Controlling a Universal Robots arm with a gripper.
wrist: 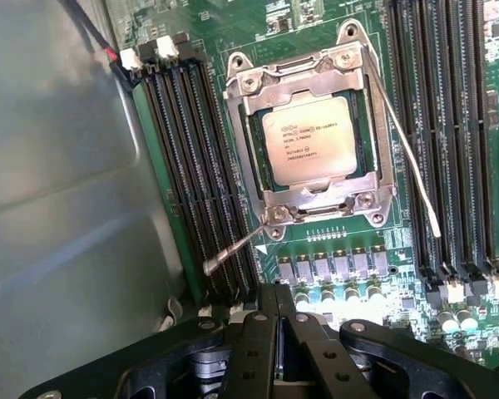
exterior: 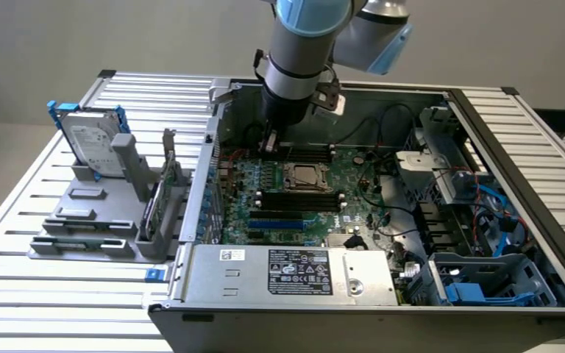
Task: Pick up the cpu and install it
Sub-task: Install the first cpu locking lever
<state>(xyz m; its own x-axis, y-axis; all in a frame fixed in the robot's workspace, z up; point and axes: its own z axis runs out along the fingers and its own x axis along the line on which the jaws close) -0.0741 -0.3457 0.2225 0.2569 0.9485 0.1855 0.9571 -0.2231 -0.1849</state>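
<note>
Exterior view, largest item first.

- Silver slatted aluminium table (exterior: 27, 220) spans the whole frame.
- Open black and grey metal computer case (exterior: 263, 323) lies on it, centre to right of frame.
- Grey and light-blue robot arm (exterior: 297, 51) drops in from the top centre. Its black claw gripper (exterior: 271, 143) is inside the case, near the case wall on the exterior view's left.
- Grey boxed power supply with a black label (exterior: 293, 272) sits at the lower centre.
- Green motherboard (exterior: 273, 184) fills the case floor at centre.
- Grey plastic parts fixture (exterior: 86, 235) stands at the left of frame. It carries 1 upright silver hard drive with a white label (exterior: 91, 143) and thin green memory sticks (exterior: 171, 180) on edge.
- Blue plastic drive caddy (exterior: 464, 290) sits at the lower right.
- Loose black cables (exterior: 391, 118) run at the upper right of the case.

Wrist view.

- Gripper (wrist: 280, 303): fingers pressed together, nothing between them.
- Cpu (wrist: 309, 148), a flat square chip with a dull silver top, lies in the silver metal socket frame (wrist: 362, 199) on the motherboard. Nothing covers its top.
- It also shows in the exterior view at centre frame (exterior: 304, 175), just down and right of the gripper and apart from it.
- Long black memory slots (wrist: 195, 166) flank the socket on 2 sides.
- 2 thin wire levers (wrist: 407, 158) stick out from the frame.
</note>
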